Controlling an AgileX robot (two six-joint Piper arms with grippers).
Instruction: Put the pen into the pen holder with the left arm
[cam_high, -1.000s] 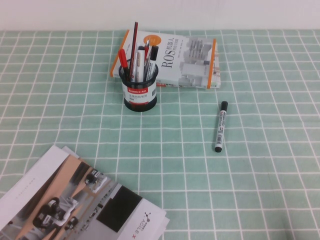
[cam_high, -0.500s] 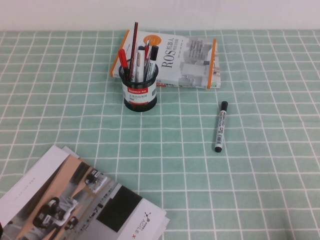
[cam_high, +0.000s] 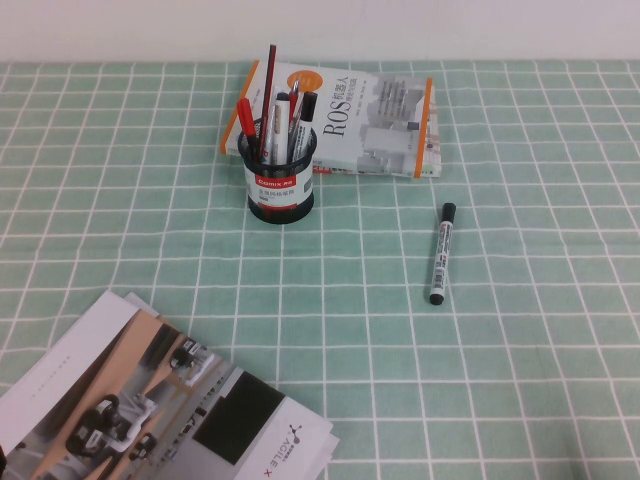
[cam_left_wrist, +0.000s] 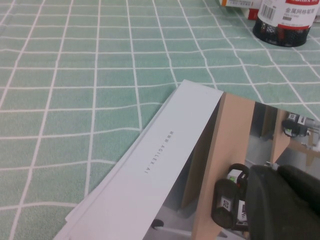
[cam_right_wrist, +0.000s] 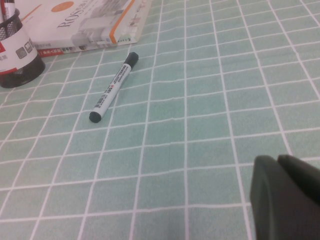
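The black mesh pen holder (cam_high: 281, 180) stands upright in front of a book, with several pens in it. The slim red pen (cam_high: 245, 118) stands in the holder's left side, cap up. The holder's base also shows in the left wrist view (cam_left_wrist: 285, 22) and the right wrist view (cam_right_wrist: 15, 55). Neither arm shows in the high view. My left gripper (cam_left_wrist: 277, 172) is shut and empty, low over a magazine at the table's near left. My right gripper (cam_right_wrist: 277, 160) is shut and empty over bare cloth at the near right.
A white-barrelled marker with a black cap (cam_high: 441, 253) lies on the green checked cloth right of the holder; it also shows in the right wrist view (cam_right_wrist: 112, 88). A book (cam_high: 370, 120) lies behind the holder. A magazine (cam_high: 150, 400) covers the near left corner.
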